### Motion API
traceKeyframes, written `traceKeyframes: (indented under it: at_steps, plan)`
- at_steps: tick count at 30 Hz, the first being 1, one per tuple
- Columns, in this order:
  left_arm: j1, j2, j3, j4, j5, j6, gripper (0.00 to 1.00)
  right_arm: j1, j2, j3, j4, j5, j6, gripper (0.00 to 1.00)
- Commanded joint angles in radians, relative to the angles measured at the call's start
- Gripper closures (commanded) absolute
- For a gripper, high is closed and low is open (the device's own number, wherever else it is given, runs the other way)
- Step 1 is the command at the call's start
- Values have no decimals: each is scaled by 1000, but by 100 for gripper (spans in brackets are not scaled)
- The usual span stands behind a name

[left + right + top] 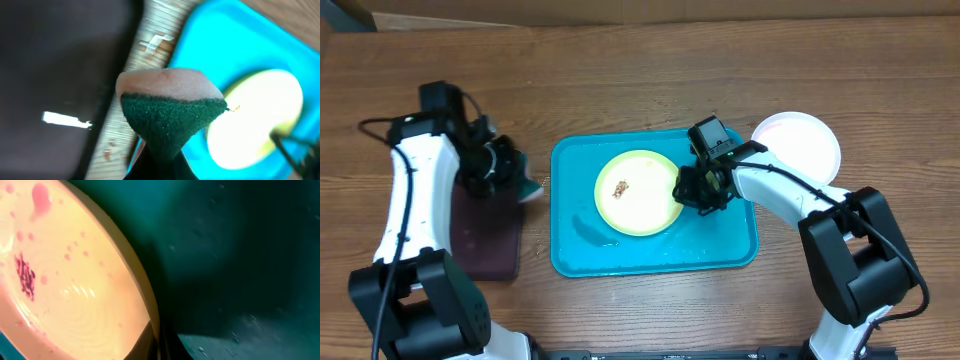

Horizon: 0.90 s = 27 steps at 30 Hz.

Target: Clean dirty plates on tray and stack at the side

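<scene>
- You have a brown wooden table (pixel 620 80) carrying everything.
- Your turquoise tray (pixel 655 268) lies flat on it, at the middle.
- Left of that, just beside it, lies a dark maroon tray (pixel 485 250).
- Right of the turquoise tray, you see a white plate (pixel 800 140) on the bare wood.

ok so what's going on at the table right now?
Right gripper is shut on the right rim of the yellow-green plate, which lies in the turquoise tray with a red-brown smear near its middle. Left gripper is shut on a sponge, green side out, held near the gap between the dark tray and the turquoise one, not touching the plate. A white plate sits on the table to the right of the tray.
</scene>
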Motion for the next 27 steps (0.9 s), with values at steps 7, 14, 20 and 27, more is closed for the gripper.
traceKeyframes:
  at_steps: [7,14,20,27]
  plan:
    - [-168,6,-5,-43,74,98,96,11,23,-5,57,-54,-180,96]
    - [-325,7,-17,1,77,49,96,11,23,-5,60,-12,-190,96]
    - [-433,42,-87,130,80,-94,96,11,23,-5,56,-13,-183,96]
    - [-537,134,-117,222,79,-117,96,11,23,-5,30,-16,-192,96]
